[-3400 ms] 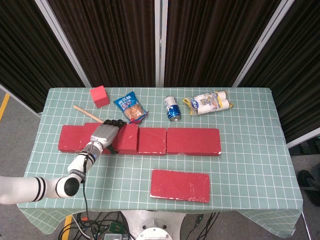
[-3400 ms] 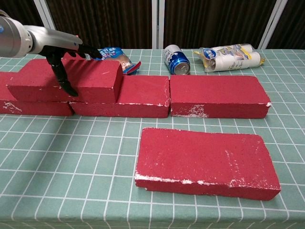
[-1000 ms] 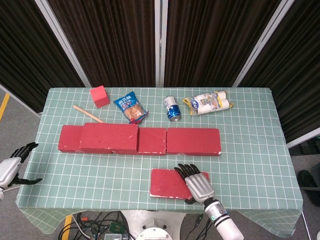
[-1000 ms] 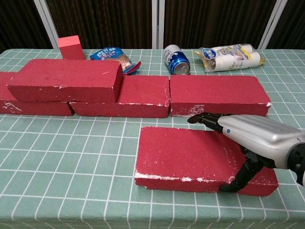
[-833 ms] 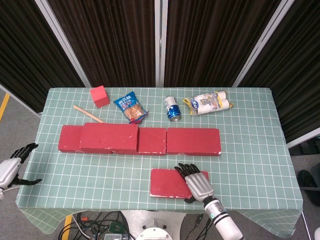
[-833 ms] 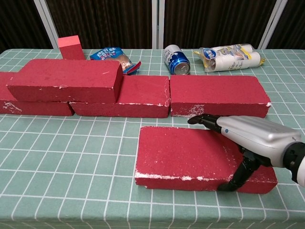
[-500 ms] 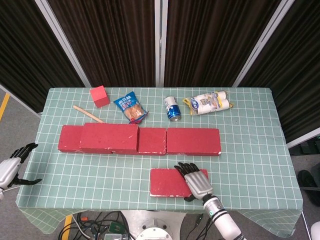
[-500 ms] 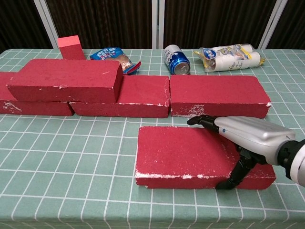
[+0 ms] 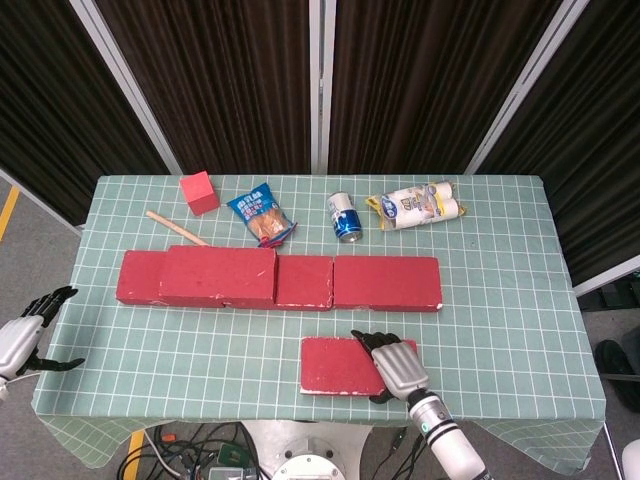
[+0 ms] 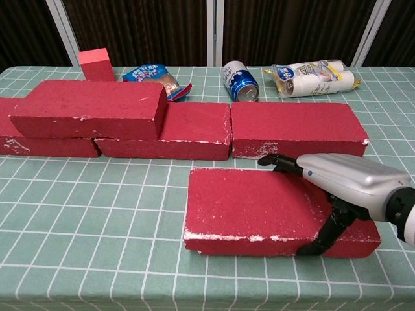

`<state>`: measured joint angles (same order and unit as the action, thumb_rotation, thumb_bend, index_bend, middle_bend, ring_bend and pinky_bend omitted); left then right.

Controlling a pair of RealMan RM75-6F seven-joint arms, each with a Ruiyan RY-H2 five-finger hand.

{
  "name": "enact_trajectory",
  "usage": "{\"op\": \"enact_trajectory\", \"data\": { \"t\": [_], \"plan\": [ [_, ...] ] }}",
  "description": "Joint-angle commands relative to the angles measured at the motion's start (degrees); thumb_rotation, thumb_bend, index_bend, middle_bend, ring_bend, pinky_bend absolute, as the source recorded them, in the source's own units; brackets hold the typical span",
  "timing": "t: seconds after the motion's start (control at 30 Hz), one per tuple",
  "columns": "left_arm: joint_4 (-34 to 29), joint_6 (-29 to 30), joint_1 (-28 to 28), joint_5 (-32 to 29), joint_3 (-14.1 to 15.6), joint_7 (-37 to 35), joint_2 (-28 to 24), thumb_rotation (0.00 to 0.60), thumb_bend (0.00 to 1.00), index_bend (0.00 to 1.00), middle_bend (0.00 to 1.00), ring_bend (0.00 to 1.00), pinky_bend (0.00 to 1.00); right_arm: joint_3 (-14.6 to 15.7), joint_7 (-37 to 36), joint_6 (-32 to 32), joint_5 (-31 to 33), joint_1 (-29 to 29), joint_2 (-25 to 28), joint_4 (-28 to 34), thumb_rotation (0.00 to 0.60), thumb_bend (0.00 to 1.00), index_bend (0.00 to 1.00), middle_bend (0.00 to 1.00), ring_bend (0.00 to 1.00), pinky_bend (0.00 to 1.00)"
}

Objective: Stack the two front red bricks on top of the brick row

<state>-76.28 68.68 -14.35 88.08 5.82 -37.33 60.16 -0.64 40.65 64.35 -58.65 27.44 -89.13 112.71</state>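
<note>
Nearest the camera, the right hand (image 10: pixel 340 194) has the front brick (image 10: pixel 253 207) by its right end: fingers draped over the top, thumb hooked on the near face. So it's gripping it, and the brick looks like it's barely coming off the surface (image 10: pixel 84 220) at that end, though I can't say for sure it's off.

My worry is that it's a one-ended grab on a long brick. If it lifts from there, the free left end could sag and twist out of the fingers, or swing into the row (image 10: pixel 295 129) just behind it and knock things crooked.

Behind that, the row runs across the middle, and one brick (image 10: pixel 91 107) is already stacked on its left part. So I'd guess this one goes on the bare right stretch.

Further back: a can (image 10: pixel 240 81), a snack bag (image 10: pixel 152 76), a wrapped pack (image 10: pixel 314 76) and a small cube (image 10: pixel 96 63).

The left hand (image 9: pixel 22 335) hangs off the surface's left edge, fingers apart, holding nothing.
</note>
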Motion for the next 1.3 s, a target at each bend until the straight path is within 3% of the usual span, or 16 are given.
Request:
{"op": "enact_trajectory", "data": {
  "t": [0.03,0.23,0.43,0.63,1.03,1.3],
  "plan": [
    [-0.20,0.14,0.14,0.09,-0.05,-0.06,-0.17,0.600,0.00,0.01,0.00,0.00,0.00,0.17,-1.24,1.77,-3.86,-0.19,3.18,3.16,0.600,0.03,0.01,0.22,0.15,0.25],
    [-0.52,0.00,0.35,-0.02,-0.24,-0.26,-0.27,0.600,0.00,0.01,0.00,0.00,0.00,-3.97,-3.84,1.55,-7.36,1.95,10.95,5.40,0.600,0.03,0.02,0.22,0.15,0.25],
    [-0.17,0.69,0.69,-0.35,-0.97,-0.16,0.60,0.600,0.00,0.01,0.00,0.00,0.00,-9.95,-11.52,-6.52,-4.52,7.14,17.09,0.09,0.600,0.04,0.02,0.24,0.16,0.27],
    [0.20,2.90,1.52,0.29,-1.39,1.08,1.44,0.600,0.00,0.01,0.00,0.00,0.00,-13.01,-17.39,-13.72,-2.05,11.77,19.03,-6.76,0.600,0.04,0.02,0.24,0.16,0.27],
    [0.54,2.25,1.69,0.41,-1.32,-0.13,1.36,0.600,0.00,0.01,0.00,0.00,0.00,-14.31,-22.18,-20.64,4.46,19.29,12.87,-20.14,0.600,0.03,0.02,0.24,0.17,0.27],
    [1.79,2.00,1.90,0.59,-1.18,-1.53,1.93,0.600,0.00,0.01,0.00,0.00,0.00,-13.74,-21.46,-19.96,8.16,22.28,8.00,-23.53,0.600,0.00,0.02,0.24,0.17,0.28]
  ]
}}
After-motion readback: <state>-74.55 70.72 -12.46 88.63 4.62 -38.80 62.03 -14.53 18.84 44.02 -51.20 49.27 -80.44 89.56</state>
